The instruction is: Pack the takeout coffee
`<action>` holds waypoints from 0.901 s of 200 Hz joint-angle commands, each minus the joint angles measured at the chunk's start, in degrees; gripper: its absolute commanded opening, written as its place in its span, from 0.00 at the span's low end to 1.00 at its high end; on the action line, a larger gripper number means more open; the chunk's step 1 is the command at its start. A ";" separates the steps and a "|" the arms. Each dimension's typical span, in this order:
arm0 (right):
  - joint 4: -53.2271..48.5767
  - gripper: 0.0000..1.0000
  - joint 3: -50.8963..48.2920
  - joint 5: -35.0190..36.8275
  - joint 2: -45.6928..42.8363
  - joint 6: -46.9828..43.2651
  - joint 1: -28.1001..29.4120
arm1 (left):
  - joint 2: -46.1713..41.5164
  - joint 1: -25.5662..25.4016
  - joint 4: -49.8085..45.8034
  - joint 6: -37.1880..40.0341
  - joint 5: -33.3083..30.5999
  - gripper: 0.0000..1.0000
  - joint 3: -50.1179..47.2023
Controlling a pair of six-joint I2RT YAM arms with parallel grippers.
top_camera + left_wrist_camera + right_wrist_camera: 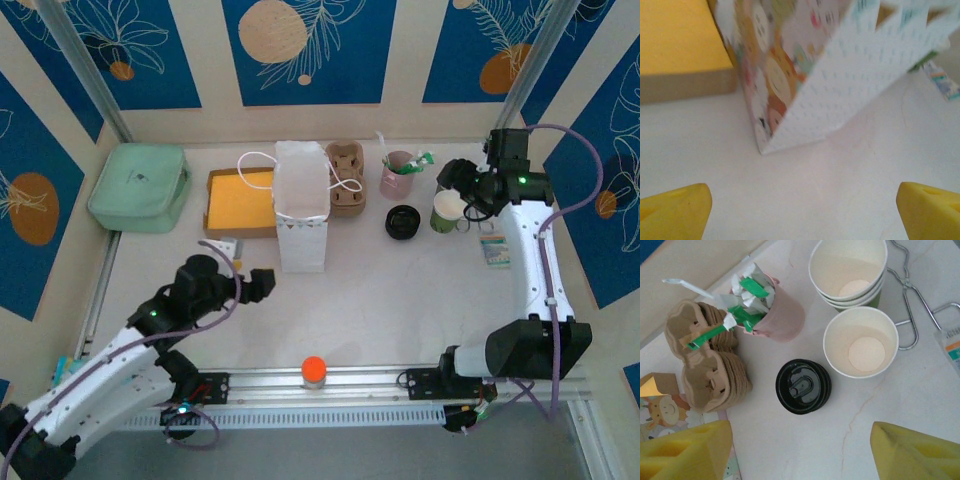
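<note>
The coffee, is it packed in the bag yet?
Not yet. Done: nothing, the cups and the loose black lid are on the table, outside the white bag. In hand: nothing, the right claw is open by the cups, the left claw open by the bag. Left: grab the coffee and put it in the bag.

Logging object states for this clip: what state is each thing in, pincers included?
Paper bag: upright, mouth open.
Black lid: lying loose, on no cup.
Single cup: upright, lidless, empty.
Cup stack: nested, empty.
Pink cup: upright, holding packets.
Green case: closed.
Left pincer: open.
Right pincer: open.
</note>
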 commanded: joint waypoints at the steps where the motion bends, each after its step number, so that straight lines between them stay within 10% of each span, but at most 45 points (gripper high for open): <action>1: -2.10 0.72 1.47 -2.61 -0.02 0.79 -0.13 | 5.61 -2.85 7.56 -3.00 1.98 0.95 -1.48; 84: -2.27 0.63 6.62 -3.41 9.95 2.08 -8.18 | 32.64 -2.95 38.82 -15.94 10.70 0.91 -0.57; 180: -3.18 0.50 9.99 -2.02 17.09 1.64 -8.65 | 46.73 1.87 48.86 -19.31 13.88 0.86 2.96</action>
